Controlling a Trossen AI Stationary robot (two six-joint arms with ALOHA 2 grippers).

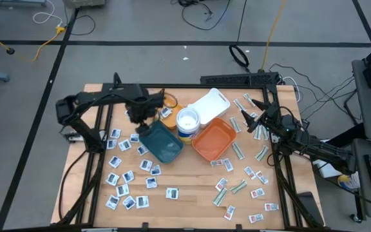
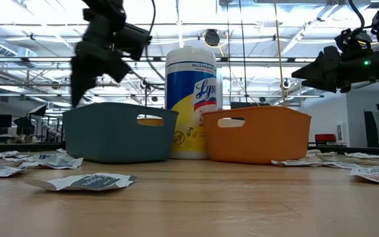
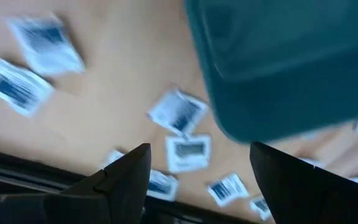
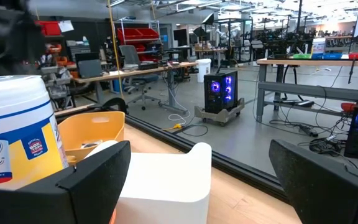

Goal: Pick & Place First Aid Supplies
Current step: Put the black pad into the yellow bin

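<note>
**Grippers are hanging open near the trays**

Your left gripper (image 1: pixel 140 122) is hanging in the air with its two fingers spread apart. It is holding nothing. It is sitting just above the back-left corner of the teal tray (image 1: pixel 161 143). In the left wrist view, the fingers (image 3: pixel 124 180) are pointing down at the wooden table (image 3: pixel 123 68), where small white packets with dark marks (image 3: pixel 180 113) are lying flat, just beside the tray's rim.

Your right gripper (image 1: pixel 255 124) is also hanging open and empty. It is floating over the right side of the table, near the orange tray (image 1: pixel 215 140). In the right wrist view, it is looking past the white tray (image 4: pixel 166 180) out into the room.

The first aid supplies are lying all over the table. White square packets (image 1: pixel 129 175) are sitting on the left side, beside and in front of the teal tray. Green-white strips (image 1: pixel 237 187) and packets with red marks (image 1: pixel 258 193) are lying on the right side, around the orange tray. I cannot tell if any packets are inside the trays.
</note>
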